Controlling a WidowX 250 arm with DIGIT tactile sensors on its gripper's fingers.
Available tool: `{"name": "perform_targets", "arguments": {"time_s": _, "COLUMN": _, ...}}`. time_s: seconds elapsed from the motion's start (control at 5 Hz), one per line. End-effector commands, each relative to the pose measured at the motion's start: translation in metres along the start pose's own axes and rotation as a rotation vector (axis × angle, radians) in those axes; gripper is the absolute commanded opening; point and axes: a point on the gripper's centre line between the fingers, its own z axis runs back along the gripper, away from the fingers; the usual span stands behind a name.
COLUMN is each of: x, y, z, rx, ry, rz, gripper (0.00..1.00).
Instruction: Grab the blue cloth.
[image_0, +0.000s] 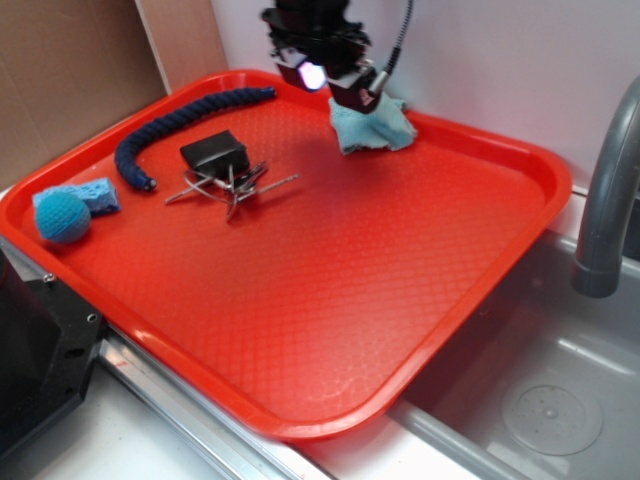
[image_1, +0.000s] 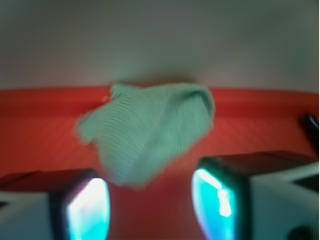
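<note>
Nothing is grasped yet: the pincer (image_1: 150, 210) stands wide apart, empty, near the small pale teal-blue knitted cloth (image_1: 150, 132); closing remains.

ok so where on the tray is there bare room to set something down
The near and right half of the tray is bare, from the clip down to the front rim. Crowded: far left, with rope, clip, sponge and ball; far rim, where the gripper hangs over the cloth.
</note>
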Motion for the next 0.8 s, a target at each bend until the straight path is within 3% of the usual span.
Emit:
{"name": "perform_targets", "arguments": {"time_s": 0.0, "x": -0.003, "y": -0.004, "z": 0.018, "rx": -0.014, "ry": -0.066, "rz": 0.026, "gripper": 1.00}}
{"name": "perform_targets", "arguments": {"time_s": 0.2, "x": 0.019, "y": -0.002, "z": -0.008, "rx": -0.019, "ry": -0.025, "rz": 0.031, "gripper": 1.00}}
{"name": "perform_targets", "arguments": {"time_s": 0.6, "x": 0.026, "y": -0.005, "z": -0.046, "rx": 0.004, "ry": 0.053, "rz": 0.012, "gripper": 1.00}}
